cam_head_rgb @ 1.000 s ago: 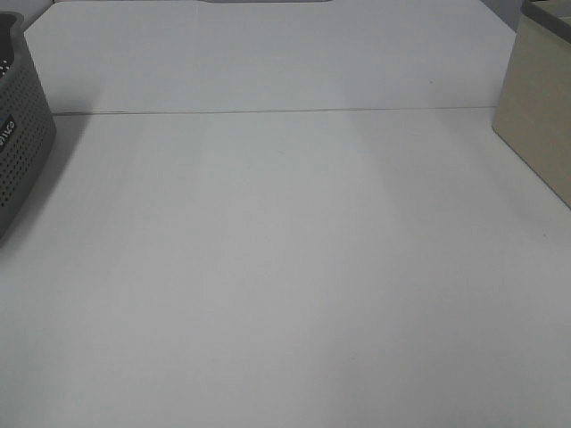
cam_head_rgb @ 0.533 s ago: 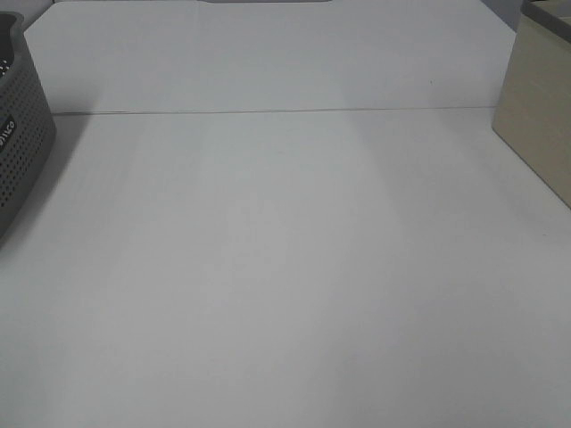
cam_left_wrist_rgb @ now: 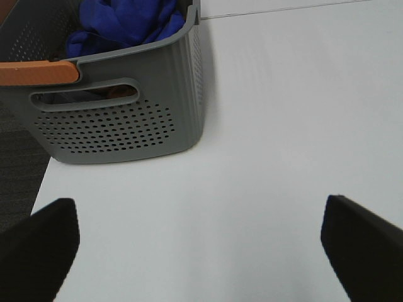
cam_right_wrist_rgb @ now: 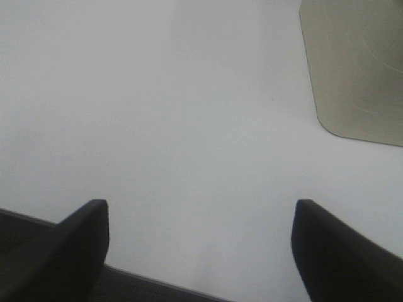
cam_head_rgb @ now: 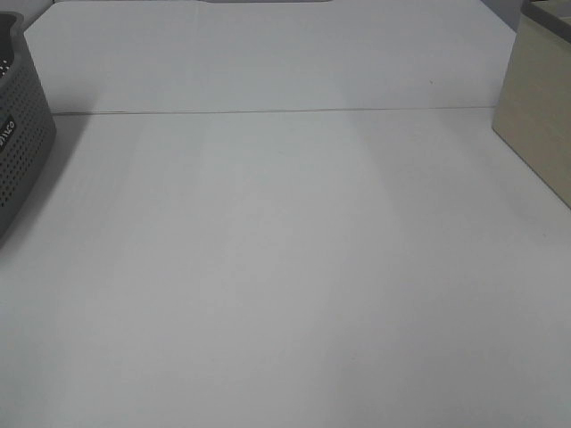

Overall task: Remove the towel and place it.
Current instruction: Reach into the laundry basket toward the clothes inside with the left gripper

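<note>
The royal-blue towel (cam_left_wrist_rgb: 123, 22) lies bunched inside a grey perforated basket (cam_left_wrist_rgb: 126, 126) with an orange handle, seen in the left wrist view. The basket's edge shows at the far left of the exterior view (cam_head_rgb: 18, 152); the towel is hidden there. My left gripper (cam_left_wrist_rgb: 201, 251) is open and empty over the white table, short of the basket. My right gripper (cam_right_wrist_rgb: 201, 245) is open and empty near the table's front edge. Neither gripper shows in the exterior view.
A beige box (cam_head_rgb: 540, 116) stands at the table's right side; it also shows in the right wrist view (cam_right_wrist_rgb: 356, 69). The white table (cam_head_rgb: 285, 267) has a seam line across its far part. Dark floor lies beyond the table's edge (cam_left_wrist_rgb: 16, 176).
</note>
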Robot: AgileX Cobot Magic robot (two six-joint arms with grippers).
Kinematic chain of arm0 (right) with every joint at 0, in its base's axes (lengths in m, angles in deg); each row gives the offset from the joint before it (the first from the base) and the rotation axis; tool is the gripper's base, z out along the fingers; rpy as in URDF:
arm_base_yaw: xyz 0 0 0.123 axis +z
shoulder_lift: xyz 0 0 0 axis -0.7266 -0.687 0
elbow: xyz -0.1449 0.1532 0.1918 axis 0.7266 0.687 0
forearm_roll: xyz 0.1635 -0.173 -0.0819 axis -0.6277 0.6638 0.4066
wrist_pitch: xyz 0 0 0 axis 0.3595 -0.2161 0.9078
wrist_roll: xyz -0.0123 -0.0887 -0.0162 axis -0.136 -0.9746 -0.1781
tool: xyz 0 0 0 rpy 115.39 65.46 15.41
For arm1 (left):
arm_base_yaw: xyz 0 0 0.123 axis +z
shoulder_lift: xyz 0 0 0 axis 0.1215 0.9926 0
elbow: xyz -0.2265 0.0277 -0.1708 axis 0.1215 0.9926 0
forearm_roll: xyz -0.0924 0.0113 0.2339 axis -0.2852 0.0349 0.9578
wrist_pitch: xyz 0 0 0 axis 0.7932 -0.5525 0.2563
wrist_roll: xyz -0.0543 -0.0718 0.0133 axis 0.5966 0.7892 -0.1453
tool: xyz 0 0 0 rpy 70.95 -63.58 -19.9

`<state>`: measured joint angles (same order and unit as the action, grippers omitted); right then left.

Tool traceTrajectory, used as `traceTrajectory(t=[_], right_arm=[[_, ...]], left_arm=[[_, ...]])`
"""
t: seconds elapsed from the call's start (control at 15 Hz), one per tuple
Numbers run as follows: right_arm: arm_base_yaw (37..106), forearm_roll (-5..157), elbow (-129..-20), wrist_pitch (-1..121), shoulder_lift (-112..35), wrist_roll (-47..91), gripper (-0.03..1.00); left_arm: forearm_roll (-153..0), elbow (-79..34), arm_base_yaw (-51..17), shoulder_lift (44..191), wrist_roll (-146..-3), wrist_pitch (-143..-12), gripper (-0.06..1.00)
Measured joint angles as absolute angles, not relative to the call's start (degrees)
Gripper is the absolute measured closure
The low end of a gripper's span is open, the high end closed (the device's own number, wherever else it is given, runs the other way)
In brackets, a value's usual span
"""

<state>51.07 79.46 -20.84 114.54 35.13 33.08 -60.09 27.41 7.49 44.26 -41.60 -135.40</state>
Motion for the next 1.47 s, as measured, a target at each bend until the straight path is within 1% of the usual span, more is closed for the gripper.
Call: traceTrajectory(t=[0.53, 0.87, 1.0, 1.2, 1.27, 1.47], right_arm=[[51.07, 79.46, -20.84, 114.54, 35.13, 33.08, 0.19], [51.07, 79.46, -20.84, 114.54, 35.13, 33.08, 0.19], [51.07, 79.46, -20.84, 114.54, 35.13, 33.08, 0.19], [51.07, 79.46, -20.84, 114.54, 35.13, 33.08, 0.19], [51.07, 79.46, -20.84, 114.54, 35.13, 33.08, 0.19], [51.07, 79.46, -20.84, 114.54, 35.13, 33.08, 0.19]], left_arm=[[-60.09, 27.41, 7.49, 44.26, -41.6, -135.4, -0.05], [-60.09, 25.69, 7.49, 50.34, -42.75, -136.32, -0.05], [-60.09, 19.85, 7.49, 57.21, -48.07, -137.58, -0.05], [-60.09, 7.93, 7.49, 71.36, -59.25, -138.15, -0.05], [-59.92, 1.97, 7.49, 78.58, -65.26, -138.15, -0.05], [-58.6, -10.0, 7.49, 93.71, -75.23, -138.15, -0.05]])
